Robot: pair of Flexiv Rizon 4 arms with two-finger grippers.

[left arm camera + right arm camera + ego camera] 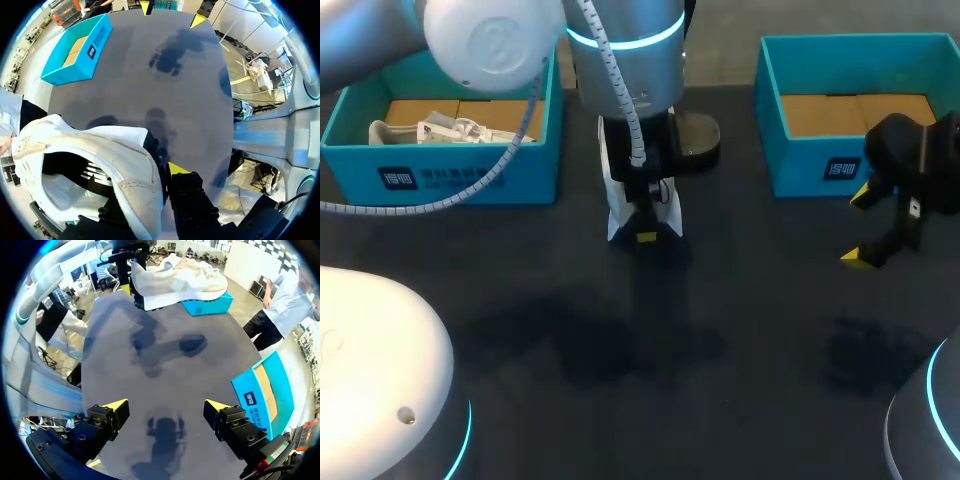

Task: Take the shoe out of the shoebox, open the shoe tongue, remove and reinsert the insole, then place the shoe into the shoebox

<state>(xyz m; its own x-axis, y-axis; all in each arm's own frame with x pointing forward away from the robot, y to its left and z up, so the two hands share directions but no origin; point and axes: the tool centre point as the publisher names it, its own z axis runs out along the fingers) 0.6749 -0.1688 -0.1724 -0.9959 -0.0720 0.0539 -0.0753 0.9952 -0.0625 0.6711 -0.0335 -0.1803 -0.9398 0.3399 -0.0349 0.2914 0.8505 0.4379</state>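
A white shoe hangs above the middle of the dark table, with my left gripper shut on one end of it. In the left wrist view the shoe fills the space beside one yellow fingertip; the other finger is hidden behind the shoe's collar. My right gripper stands open and empty in front of the right shoebox. From the right wrist the open gripper faces the shoe, which is held clear of the table well ahead of it.
A blue shoebox at the back left holds another white shoe. The right blue box shows only its cardboard floor. The table's bare dark surface lies in front.
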